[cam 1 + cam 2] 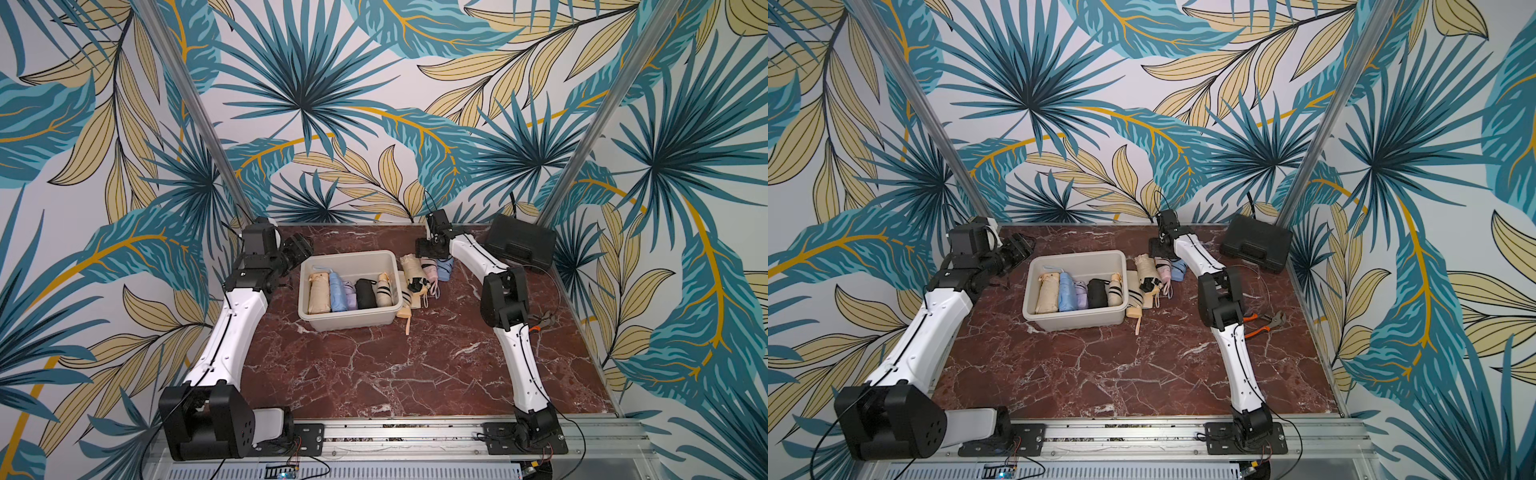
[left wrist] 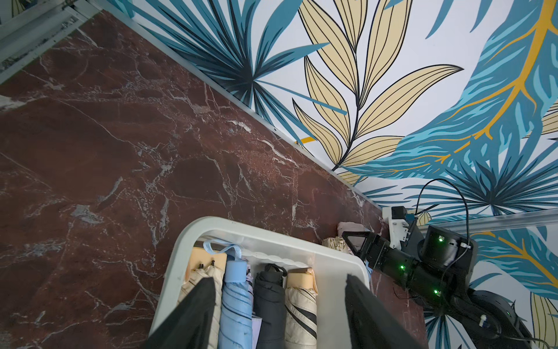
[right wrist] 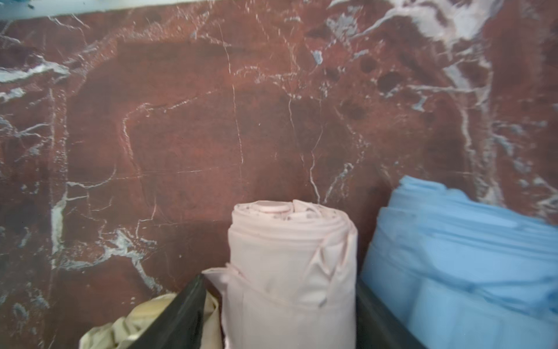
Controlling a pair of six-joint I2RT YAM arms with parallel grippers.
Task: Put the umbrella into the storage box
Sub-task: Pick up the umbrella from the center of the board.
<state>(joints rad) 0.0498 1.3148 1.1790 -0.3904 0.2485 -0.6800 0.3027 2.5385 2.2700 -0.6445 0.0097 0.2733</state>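
Step in hand: pick-up of the next item. The right hand (image 3: 279,281) is low over the pink umbrella (image 3: 293,241), which lies on the bench (image 1: 374,374) just outside the storage box (image 1: 353,322), between a beige umbrella (image 3: 120,326) and a blue umbrella (image 3: 453,256). Its fingers stand one on each side of the pink roll, close against the cloth; whether they pinch it cannot be told. The left hand (image 2: 279,279) hovers above the box end with fingers apart, holding nothing. Five folded umbrellas (image 1: 338,293) already lie in a row inside, with a gap at the near-right side. In my judgement the next move calls for a confirmed grip, a lift clear of the neighbours and the rim, then a carry across to that gap.
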